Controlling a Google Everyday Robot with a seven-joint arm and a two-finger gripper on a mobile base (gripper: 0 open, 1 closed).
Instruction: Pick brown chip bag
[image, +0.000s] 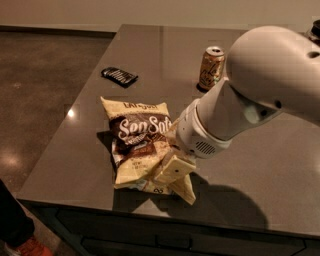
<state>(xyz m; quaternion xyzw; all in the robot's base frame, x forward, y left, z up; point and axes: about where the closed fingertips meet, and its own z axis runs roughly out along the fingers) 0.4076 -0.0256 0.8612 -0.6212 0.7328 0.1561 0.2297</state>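
The brown chip bag (137, 145) lies flat on the dark table (260, 165), near its front edge. It is cream-yellow and crinkly, with a dark brown centre panel and white "Sea Salt" script. My gripper (172, 169) reaches down from the white arm (260, 90) at the right and sits on the bag's lower right corner, touching it. The arm's wrist hides the bag's right edge.
A gold-brown drink can (211, 68) stands upright behind the arm. A small flat black packet (119, 76) lies at the table's far left. The table's front edge (150, 212) is just below the bag. A person's shoe (30, 247) shows on the floor at lower left.
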